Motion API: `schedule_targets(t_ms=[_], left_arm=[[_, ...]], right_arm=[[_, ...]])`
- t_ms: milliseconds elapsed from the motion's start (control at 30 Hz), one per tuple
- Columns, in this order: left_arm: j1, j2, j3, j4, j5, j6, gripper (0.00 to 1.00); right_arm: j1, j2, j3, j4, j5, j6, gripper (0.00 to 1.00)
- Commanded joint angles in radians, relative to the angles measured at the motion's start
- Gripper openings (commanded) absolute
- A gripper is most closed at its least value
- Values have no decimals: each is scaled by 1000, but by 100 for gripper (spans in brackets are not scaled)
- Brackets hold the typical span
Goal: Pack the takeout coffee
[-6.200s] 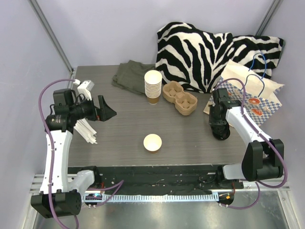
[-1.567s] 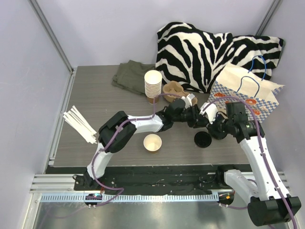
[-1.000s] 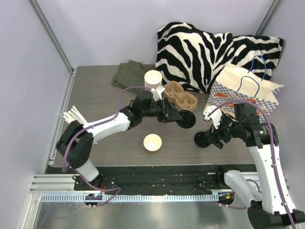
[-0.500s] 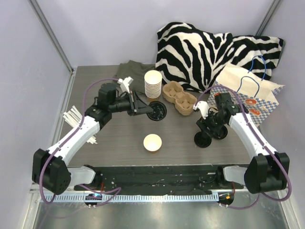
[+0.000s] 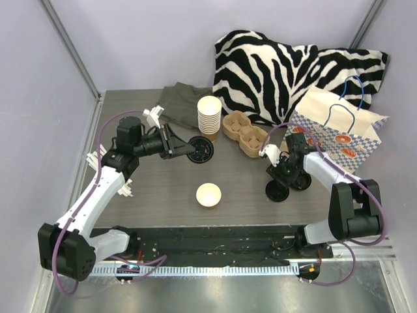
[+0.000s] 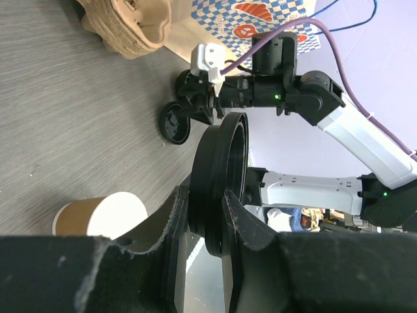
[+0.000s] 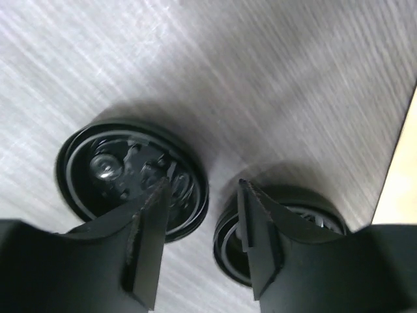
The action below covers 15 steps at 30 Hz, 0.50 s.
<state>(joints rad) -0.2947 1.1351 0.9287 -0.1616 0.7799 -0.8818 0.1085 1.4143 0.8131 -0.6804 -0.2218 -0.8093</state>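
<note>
Left gripper (image 6: pixel 205 210) tight on upright black lid (image 6: pixel 220 155)

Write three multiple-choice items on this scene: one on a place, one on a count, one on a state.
1. Where does the small brown paper cup stand? A) alone on the grey table B) in the cardboard carrier C) in the bag
2. How many round black plastic lids lie below the right gripper? A) one B) two C) four
3. The left gripper is: A) open B) shut on a cup C) shut on a black plastic lid
1A, nothing touches it; 2B, the right wrist view shows two; 3C, its fingers pinch the lid's rim.
</note>
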Motion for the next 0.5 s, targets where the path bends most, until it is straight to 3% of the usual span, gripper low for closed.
schedule_targets(t_ms=[0, 200, 333, 467], left_arm=[[6, -11, -10, 4, 30, -9, 2], [22, 8, -16, 27, 28, -29, 2], [26, 17, -18, 30, 33, -31, 2], [31, 14, -21, 24, 39, -31, 2]], right_arm=[[5, 34, 17, 79, 9, -28, 50], [3, 41, 17, 44, -13, -103, 37], [5, 37, 38, -1, -5, -154, 14], [3, 19, 124, -82, 12, -231, 1]])
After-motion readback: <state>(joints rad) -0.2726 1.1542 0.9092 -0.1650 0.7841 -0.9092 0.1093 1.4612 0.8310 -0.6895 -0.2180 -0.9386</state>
